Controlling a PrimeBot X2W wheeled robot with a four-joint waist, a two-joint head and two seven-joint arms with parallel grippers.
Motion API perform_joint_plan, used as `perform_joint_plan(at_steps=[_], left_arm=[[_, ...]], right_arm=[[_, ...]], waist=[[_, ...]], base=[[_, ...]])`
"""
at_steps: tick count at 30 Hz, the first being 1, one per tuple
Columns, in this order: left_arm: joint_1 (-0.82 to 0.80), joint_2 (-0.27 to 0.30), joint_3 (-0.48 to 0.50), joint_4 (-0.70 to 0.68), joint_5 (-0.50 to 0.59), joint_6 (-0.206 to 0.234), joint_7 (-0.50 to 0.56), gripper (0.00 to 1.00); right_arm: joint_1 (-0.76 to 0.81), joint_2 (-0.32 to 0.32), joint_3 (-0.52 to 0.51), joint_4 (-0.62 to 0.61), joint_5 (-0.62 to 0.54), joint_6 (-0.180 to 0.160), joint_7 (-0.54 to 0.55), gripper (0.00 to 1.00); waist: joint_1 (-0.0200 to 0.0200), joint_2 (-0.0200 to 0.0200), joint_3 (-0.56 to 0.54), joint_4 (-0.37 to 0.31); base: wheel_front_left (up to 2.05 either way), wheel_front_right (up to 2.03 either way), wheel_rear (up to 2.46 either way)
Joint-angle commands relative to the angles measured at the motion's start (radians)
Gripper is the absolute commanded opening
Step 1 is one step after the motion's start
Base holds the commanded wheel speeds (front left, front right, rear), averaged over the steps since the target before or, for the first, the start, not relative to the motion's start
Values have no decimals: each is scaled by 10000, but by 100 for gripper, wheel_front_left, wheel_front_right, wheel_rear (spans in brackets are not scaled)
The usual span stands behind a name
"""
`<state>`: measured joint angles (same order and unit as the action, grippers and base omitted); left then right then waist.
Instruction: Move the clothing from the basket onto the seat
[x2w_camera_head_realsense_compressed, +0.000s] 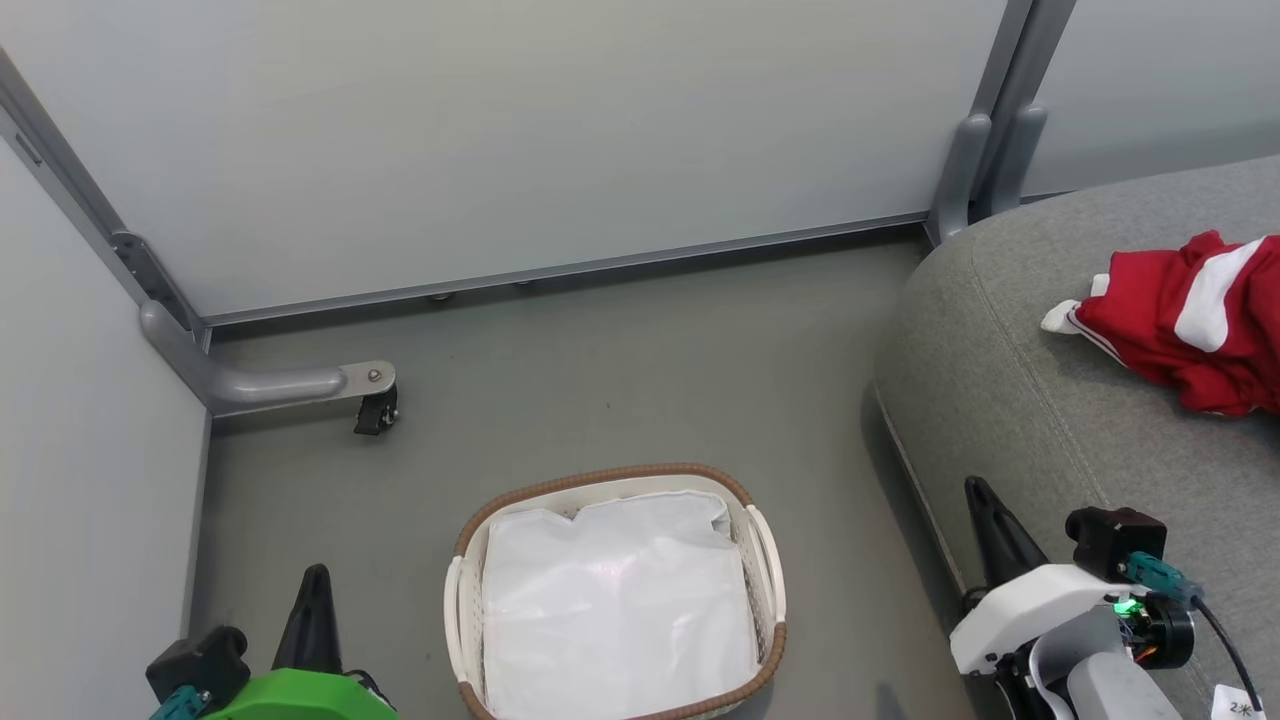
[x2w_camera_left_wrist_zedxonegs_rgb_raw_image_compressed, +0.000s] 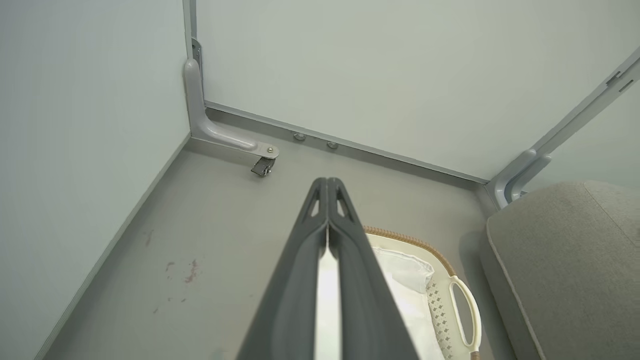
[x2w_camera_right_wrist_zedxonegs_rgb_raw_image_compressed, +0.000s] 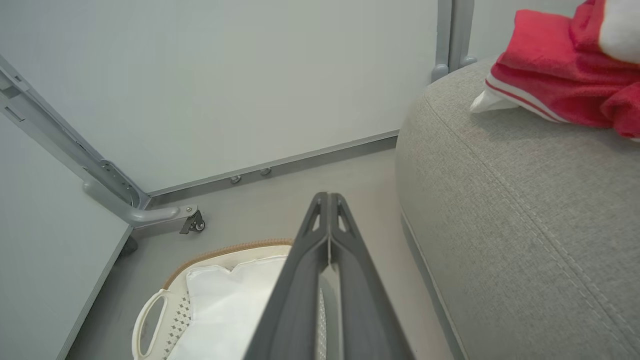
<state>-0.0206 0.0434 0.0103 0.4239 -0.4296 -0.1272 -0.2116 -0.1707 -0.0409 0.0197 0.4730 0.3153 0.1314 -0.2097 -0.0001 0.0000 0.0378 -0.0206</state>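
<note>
Head view: basket (x2w_camera_head_realsense_compressed: 603, 471) is sitting on the floor (x2w_camera_head_realsense_compressed: 600, 360) at btm ctr, w/ a white liner (x2w_camera_head_realsense_compressed: 610, 600) lying spread inside it. Seat (x2w_camera_head_realsense_compressed: 1020, 400) is taking up the R side, its rounded edge near the basket but apart from it. Clothing (x2w_camera_head_realsense_compressed: 1190, 320) is lying bunched on top of the seat by the frame's R edge, red w/ a white stripe and a white cuff pointing L, well apart from the basket. L gripper (x2w_camera_head_realsense_compressed: 317, 575) is pointing up at lower L, beside the basket w/o touching it, fingers pressed into one dark spike, holding nothing. R gripper (x2w_camera_head_realsense_compressed: 978, 492) is pointing up at lower R, close by the seat's front edge, fingers likewise together, nothing in them. Pale panels (x2w_camera_head_realsense_compressed: 500, 130) are standing behind, w/ a caster (x2w_camera_head_realsense_compressed: 375, 412) under a grey foot at L. L wrist view: both fingers are meeting along their length, tips touching, empty, pointing over the floor toward the panel corner. Basket rim and one white handle are showing at btm R, partly behind the fingers, w/ the seat just beyond. R wrist view: fingers are lying flat against each other, tips touching, gripping nothing, over the floor between basket and seat. Basket w/ liner is showing at btm L; seat is spreading across the R half, clothing resting on it at top R.
</note>
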Motion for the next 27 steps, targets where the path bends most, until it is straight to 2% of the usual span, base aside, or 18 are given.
perform_joint_plan(at_steps=[1, 27], left_arm=[[-193, 36, 86, -235, -445, -6, 97, 0], [-455, 55, 400, -778, -4216, -18, 1132, 0]], right_arm=[[-57, -42, -71, -262, 513, -1, 104, 0], [197, -68, -468, -985, 4637, -4, 1116, 0]], waist=[[1, 0, -5, 3], [1, 0, -82, 49]], base=[[0, 0, 0], [0, 0, 0]])
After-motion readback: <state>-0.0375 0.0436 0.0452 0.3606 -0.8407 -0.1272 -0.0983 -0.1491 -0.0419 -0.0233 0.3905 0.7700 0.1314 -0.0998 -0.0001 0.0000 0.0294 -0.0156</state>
